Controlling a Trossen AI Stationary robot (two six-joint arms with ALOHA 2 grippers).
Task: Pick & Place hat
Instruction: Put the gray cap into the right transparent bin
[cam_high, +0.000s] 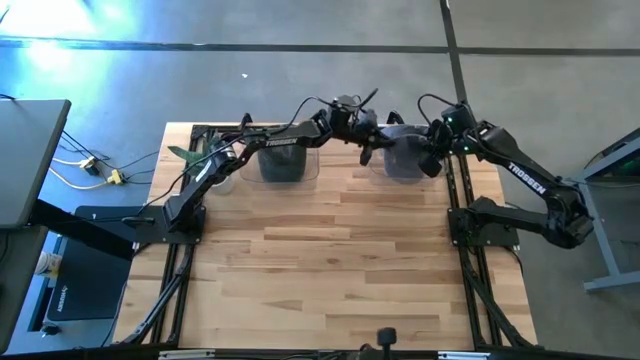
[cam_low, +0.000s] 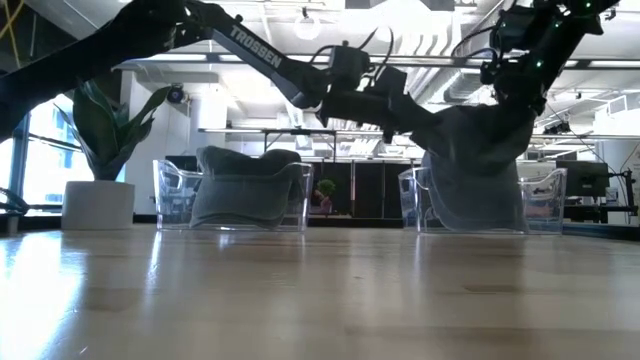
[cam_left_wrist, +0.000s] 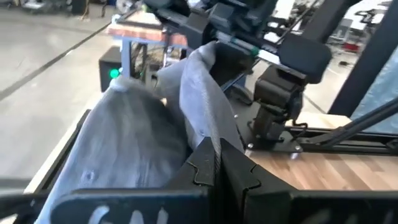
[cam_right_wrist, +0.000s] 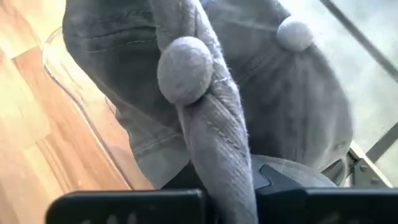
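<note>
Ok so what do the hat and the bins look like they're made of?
Hat: grey woven cloth, probably cotton twill, matte; visible weave, stitching and a fabric-covered top button. Bins: clear plastic, likely acrylic, glossy; you see through the walls, and edges catch light.

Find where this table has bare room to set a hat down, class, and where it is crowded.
Free: the wooden table between the two arm bases, toward the near edge. Crowded: the far edge, where two clear bins hold grey hats and both grippers pinch a hat.
</note>
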